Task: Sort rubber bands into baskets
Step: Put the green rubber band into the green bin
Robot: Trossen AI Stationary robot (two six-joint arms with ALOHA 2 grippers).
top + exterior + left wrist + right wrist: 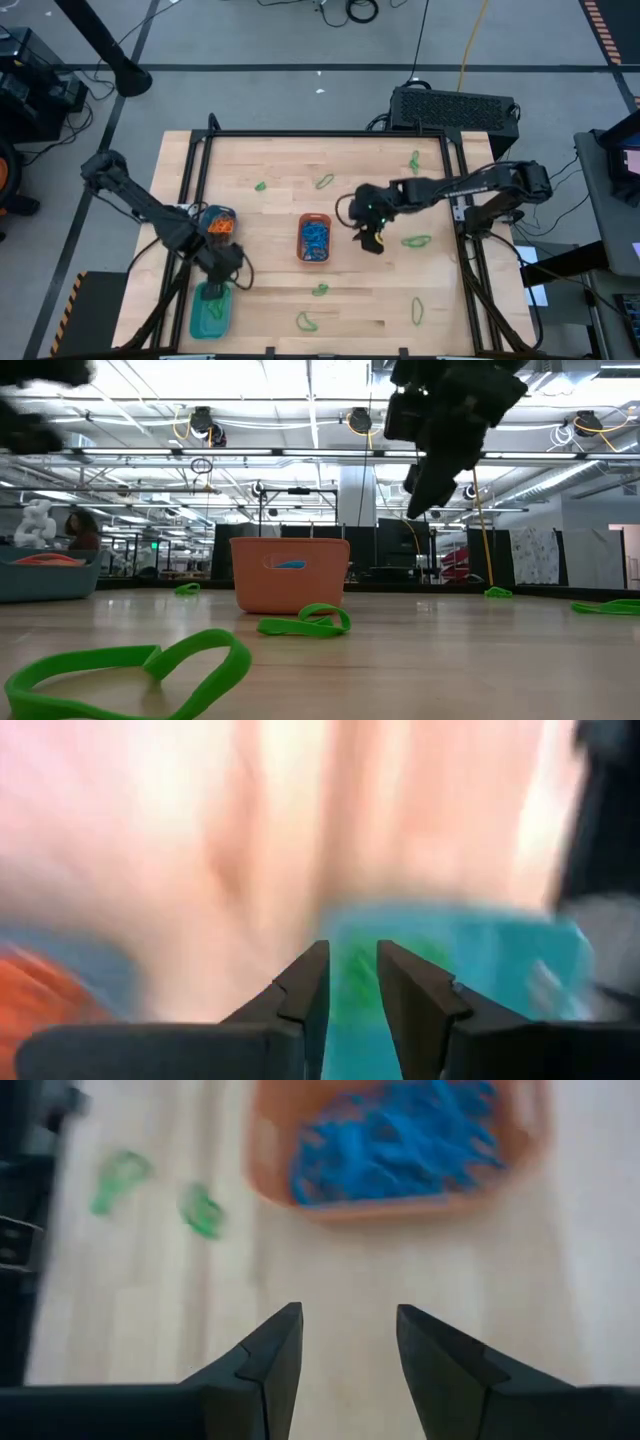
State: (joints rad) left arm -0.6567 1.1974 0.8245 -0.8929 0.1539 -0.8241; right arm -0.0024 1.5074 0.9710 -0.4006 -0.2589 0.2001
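Note:
An orange basket point(315, 238) full of blue rubber bands point(395, 1135) stands mid-table. At the near left is a teal rectangular basket point(212, 312) holding green bands point(345, 982). Just beyond it, a round blue-teal basket point(217, 222) holds orange bands. Several green rubber bands point(416, 241) lie loose on the wood. My left gripper point(228, 272) hovers open over the teal basket's far end, nothing between its fingers point(352, 952). My right gripper point(372, 240) hangs open and empty just right of the orange basket point(348, 1315).
Loose green bands lie at the far side point(324, 181), the far right point(414, 160), near the front edge point(307, 322) and the near right point(417, 311). A dark frame point(330, 133) borders the table's far and side edges. Bare wood lies between the baskets.

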